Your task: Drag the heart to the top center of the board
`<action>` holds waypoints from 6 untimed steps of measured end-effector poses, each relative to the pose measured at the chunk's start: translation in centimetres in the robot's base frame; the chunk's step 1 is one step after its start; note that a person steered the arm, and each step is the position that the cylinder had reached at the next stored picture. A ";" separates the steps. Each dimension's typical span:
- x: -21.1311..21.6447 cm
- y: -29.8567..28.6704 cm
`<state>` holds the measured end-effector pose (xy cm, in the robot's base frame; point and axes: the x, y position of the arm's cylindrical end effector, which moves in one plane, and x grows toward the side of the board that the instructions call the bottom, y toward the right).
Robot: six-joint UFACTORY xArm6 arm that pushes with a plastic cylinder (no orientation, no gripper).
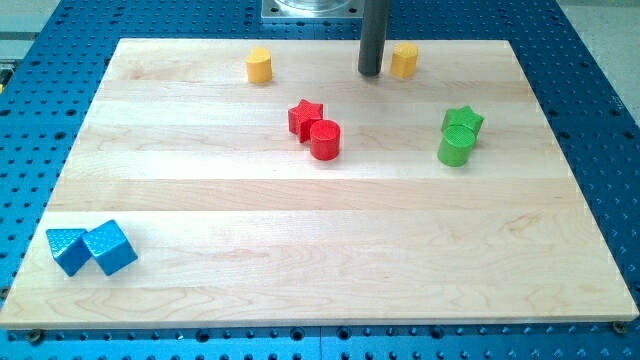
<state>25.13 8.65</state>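
My tip (pixel 370 73) rests on the board near the view's top centre. A yellow block (pixel 404 60) stands just to its right, very close or touching. A second yellow block (pixel 259 65) sits farther left along the top edge, well apart from the tip. Both are small, the right one angular, and I cannot tell for certain which one is the heart. The wooden board (pixel 320 260) lies on a blue perforated table.
A red star (pixel 304 117) touches a red cylinder (pixel 325 140) below and left of the tip. A green star (pixel 463 122) touches a green cylinder (pixel 456 148) at the right. Two blue blocks (pixel 68 250) (pixel 110 247) sit together at the bottom left corner.
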 end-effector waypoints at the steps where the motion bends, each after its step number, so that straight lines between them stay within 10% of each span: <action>1: -0.7 4.7; 2: -0.7 5.8; 6: 5.6 -22.9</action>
<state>30.75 -14.22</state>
